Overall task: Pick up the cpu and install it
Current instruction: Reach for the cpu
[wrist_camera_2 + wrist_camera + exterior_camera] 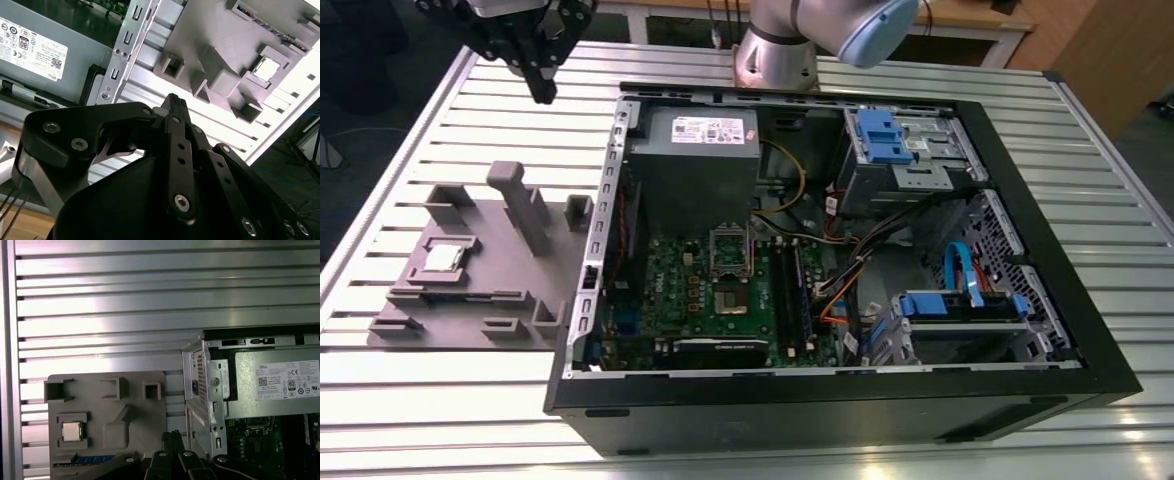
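Jaws: shut together, nothing held; hung over far desk (400, 400) corner, well apart from cpu (71, 431).
Cpu: laid flat in recess of grey fixture (145, 430), prob. so its position is fixed for pickup; not yet installed.
PC case (1041, 200): laid on side, opened, so motherboard (707, 300) is faced up.
Desk: slatted aluminium, glare-struck.
Room: wood furniture (1101, 60) behind.
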Robot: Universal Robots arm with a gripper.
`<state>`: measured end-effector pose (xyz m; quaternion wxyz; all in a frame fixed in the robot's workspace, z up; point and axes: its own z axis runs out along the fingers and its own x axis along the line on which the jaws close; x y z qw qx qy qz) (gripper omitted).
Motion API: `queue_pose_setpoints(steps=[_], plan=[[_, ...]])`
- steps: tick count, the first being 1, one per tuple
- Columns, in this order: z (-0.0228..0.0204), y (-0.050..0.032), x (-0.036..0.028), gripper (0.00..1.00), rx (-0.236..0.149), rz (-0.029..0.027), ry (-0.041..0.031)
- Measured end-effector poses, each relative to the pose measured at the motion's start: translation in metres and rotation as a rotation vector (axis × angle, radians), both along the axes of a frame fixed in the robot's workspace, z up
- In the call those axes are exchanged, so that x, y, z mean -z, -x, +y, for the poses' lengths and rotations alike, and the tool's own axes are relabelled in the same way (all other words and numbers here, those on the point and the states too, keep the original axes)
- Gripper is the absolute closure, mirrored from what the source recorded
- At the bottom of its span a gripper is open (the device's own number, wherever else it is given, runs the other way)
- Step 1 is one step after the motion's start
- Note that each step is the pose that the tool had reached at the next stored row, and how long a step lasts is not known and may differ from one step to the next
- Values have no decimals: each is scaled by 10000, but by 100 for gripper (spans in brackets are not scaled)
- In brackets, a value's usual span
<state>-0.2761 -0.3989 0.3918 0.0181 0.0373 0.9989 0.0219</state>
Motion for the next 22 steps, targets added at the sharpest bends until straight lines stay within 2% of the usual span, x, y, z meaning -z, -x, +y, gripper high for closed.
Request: queue_pose_setpoints(steps=[22], plan=[[0, 399, 35, 90, 1, 0, -1]])
